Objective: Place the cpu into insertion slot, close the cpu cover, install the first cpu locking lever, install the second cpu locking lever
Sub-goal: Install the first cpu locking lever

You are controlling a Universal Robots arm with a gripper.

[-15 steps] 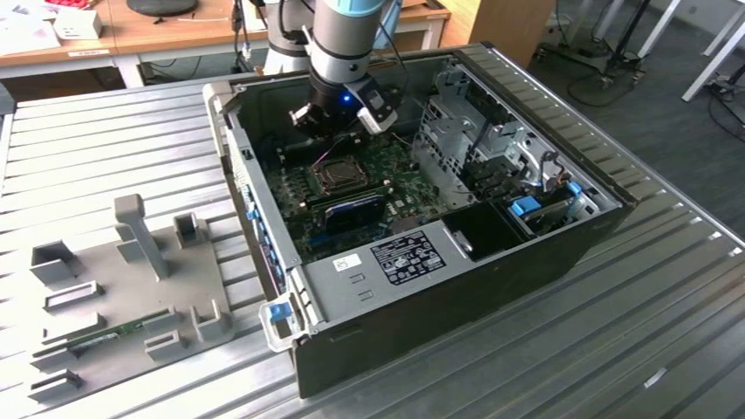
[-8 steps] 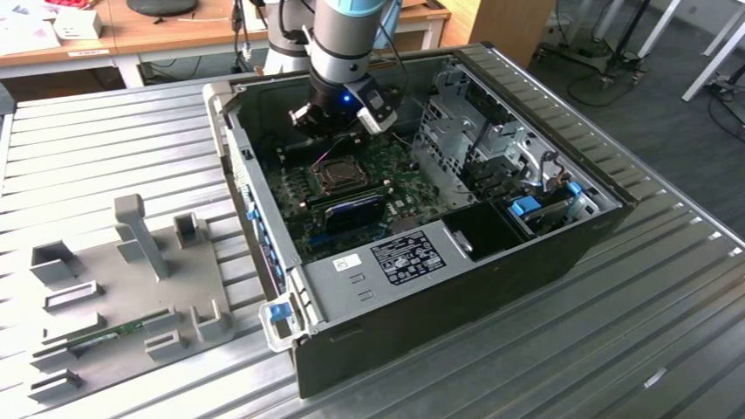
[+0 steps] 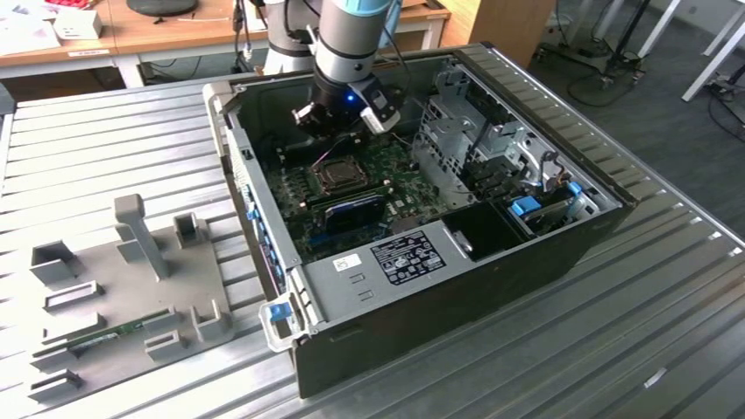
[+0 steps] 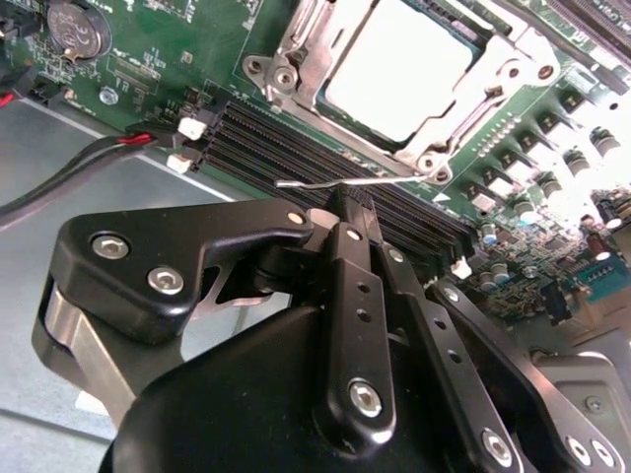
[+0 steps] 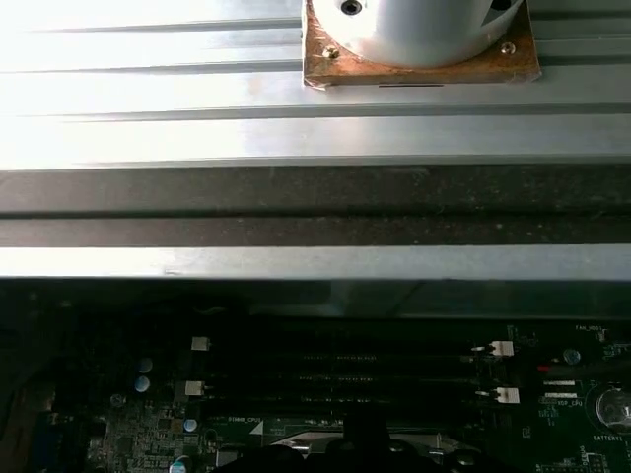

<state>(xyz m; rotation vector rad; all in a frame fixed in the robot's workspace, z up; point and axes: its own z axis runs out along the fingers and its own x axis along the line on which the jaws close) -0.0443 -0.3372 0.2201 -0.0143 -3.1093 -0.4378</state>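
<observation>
End effector (image 4: 345,205) is hanging low inside the open computer case (image 3: 582,218), just beside the insertion slot (image 3: 338,175) on the green board. Its black fingers (image 4: 357,286) are sitting drawn together with no gap that I can see between the tips. Those tips are pressing right up against a thin silvery locking lever (image 4: 325,183). I can't tell whether the wire is pinched between them or only lying against them.

That lever is stretching out over the long black memory slots (image 4: 286,148), with one end reaching the near corner of the socket.

In the second wrist view the cpu (image 4: 394,64) is sitting in the socket, its pale metal top showing bright. The cpu cover (image 4: 498,84) is lying down flat around it, framing the chip through its window.

A round coin battery (image 4: 77,28) is sitting on the board well apart from the socket. Red and black cables (image 4: 89,163) are running along the case floor near the memory slots.

From the exterior view, the case is lying on its side on a ribbed metal tabletop (image 3: 117,148), with the arm coming down into it from above. Toward the exterior view's left, a grey fixture tray (image 3: 117,297) is resting on the tabletop, apart from the case, and a narrow green board strip (image 3: 117,332) is lying in it.
</observation>
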